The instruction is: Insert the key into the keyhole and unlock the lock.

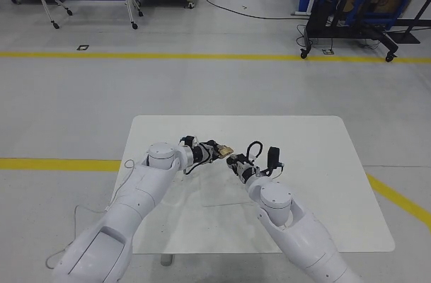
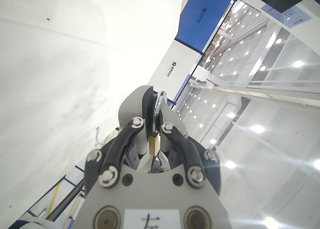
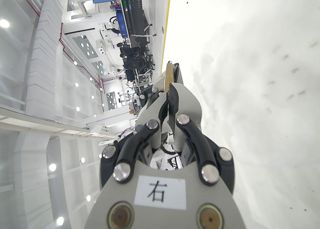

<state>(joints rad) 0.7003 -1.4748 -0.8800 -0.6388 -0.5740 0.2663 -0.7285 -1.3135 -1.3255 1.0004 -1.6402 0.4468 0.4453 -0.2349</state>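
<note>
My left gripper (image 2: 156,99) is shut on the padlock. Its silver shackle (image 2: 160,101) shows between the fingertips, and its brass body (image 2: 153,145) lies back toward the palm. My right gripper (image 3: 170,88) is shut, and the padlock's brass body shows past the fingertips, edge-on. A dark pad of the other gripper stands right behind the brass body. In the top view the left gripper (image 1: 216,150) and the right gripper (image 1: 234,162) meet tip to tip above the middle of the white table (image 1: 307,141), with a brass patch (image 1: 226,150) between them. The keyhole is hidden.
The table top around both arms is bare white. Yellow floor lines (image 1: 201,55) run beyond the table, and a dark wheeled frame (image 1: 349,32) stands far behind on the right.
</note>
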